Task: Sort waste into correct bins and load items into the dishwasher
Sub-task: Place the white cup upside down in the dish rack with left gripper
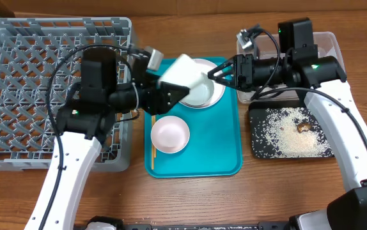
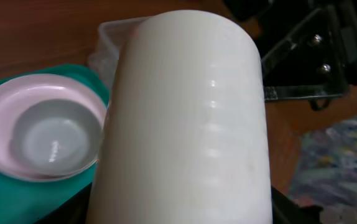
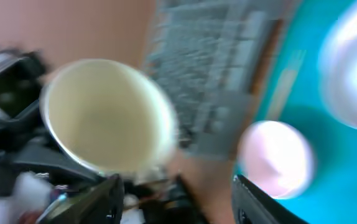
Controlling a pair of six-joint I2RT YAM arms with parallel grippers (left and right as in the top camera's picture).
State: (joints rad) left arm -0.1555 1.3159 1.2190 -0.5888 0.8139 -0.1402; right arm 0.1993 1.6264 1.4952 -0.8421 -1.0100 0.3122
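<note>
The wooden desk [image 1: 171, 198] carries everything, and the largest thing on it is the grey dish rack [image 1: 17, 70] at the far left, its lattice base showing bare wherever the left arm does not cover it. Beside it in the middle lies the teal tray [image 1: 215, 147]. To the right of that are the black tray [image 1: 258, 121] and, behind it, the clear tub [image 1: 329, 46]. The round white plate [image 1: 206, 94] sits at the back of the teal tray. Held in the air over the plate's left edge is a white cup [image 1: 185, 70], lying on its side. The left gripper [image 1: 174, 83] is clenched around it, and the left wrist view is almost filled by its pale wall. The cup's mouth faces the right gripper [image 1: 212, 70], whose fingers stand apart and released just short of the rim, with nothing between them. The right wrist view is blurred but shows the cup's cream inside. The pink-rimmed bowl [image 1: 170, 134] rests upright on the front of the teal tray. A thin wooden chopstick [image 1: 153, 144] runs along that tray's left edge. The right gripper's shiny camera housing is over the tub's end nearer the teal tray. Pale grains [image 1: 286, 137] are scattered across the black tray — among them a small brown lump [image 1: 303, 127].
</note>
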